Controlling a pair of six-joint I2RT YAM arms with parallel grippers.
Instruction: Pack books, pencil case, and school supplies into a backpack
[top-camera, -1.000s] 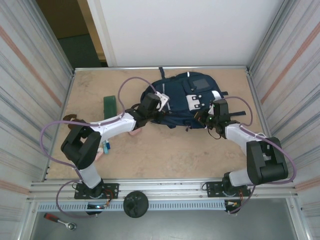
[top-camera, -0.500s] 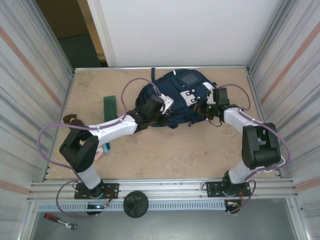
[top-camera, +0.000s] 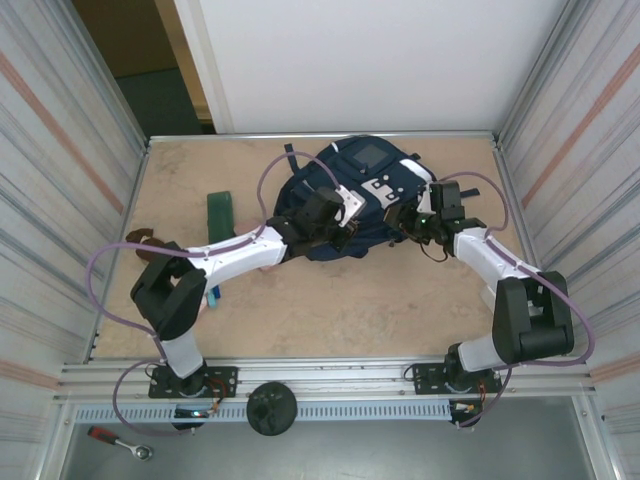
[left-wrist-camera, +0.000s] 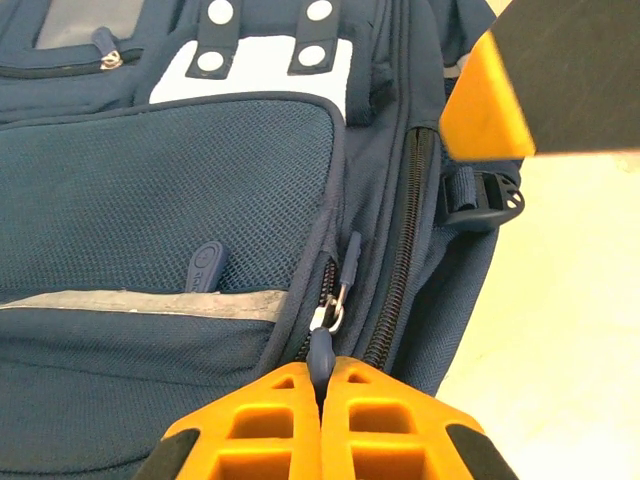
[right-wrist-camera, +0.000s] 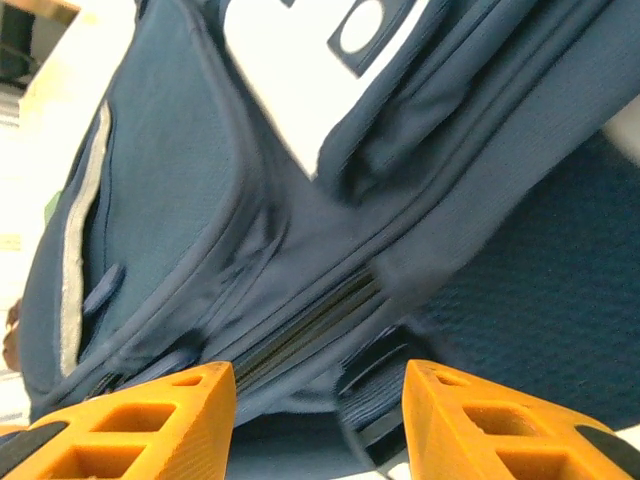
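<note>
Left wrist view: the left tool (left-wrist-camera: 322, 378) is pinched tight on the zipper pull (left-wrist-camera: 322, 345) of the backpack (left-wrist-camera: 150, 170), so working the zip looks like the step in hand. Next comes a steady drag along the track, with the bag braced. The right tool (right-wrist-camera: 318, 400) stands half open over the bag's side seam, holding nothing. From above, a blue pen (top-camera: 213, 295) lies near on the counter (top-camera: 340, 300), a green block (top-camera: 220, 211) farther. The left arm crosses between pen and bag.
</note>
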